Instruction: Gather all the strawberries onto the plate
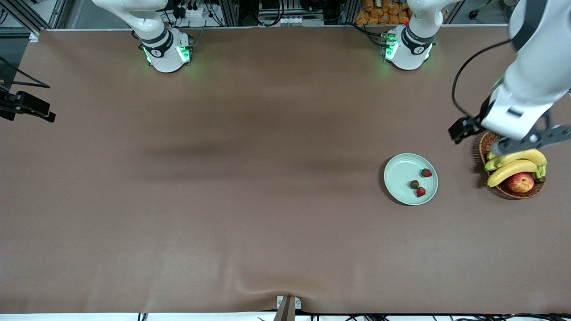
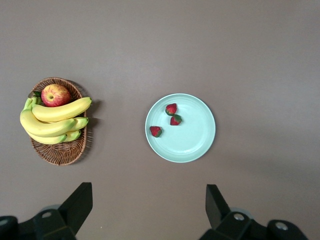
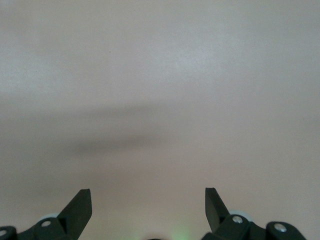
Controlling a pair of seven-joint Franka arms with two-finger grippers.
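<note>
Three strawberries [image 1: 426, 172] [image 1: 414, 183] [image 1: 420, 192] lie on the pale mint-green plate [image 1: 401, 174], on its side toward the left arm's end of the table. The left wrist view shows the same berries [image 2: 171, 108] [image 2: 175, 120] [image 2: 156, 131] on the plate [image 2: 192, 142]. My left gripper [image 1: 533, 139] hangs high over the basket's rim, beside the plate, open with nothing between its fingers [image 2: 149, 200]. My right gripper [image 3: 148, 200] is open and empty above bare table, seen in the right wrist view and at the front view's far left edge.
A brown wicker basket [image 1: 513, 192] with bananas [image 1: 513, 167] and a red-yellow apple [image 1: 520, 182] stands beside the plate, toward the left arm's end. The left wrist view shows this basket [image 2: 60, 152] too. Brown cloth covers the table.
</note>
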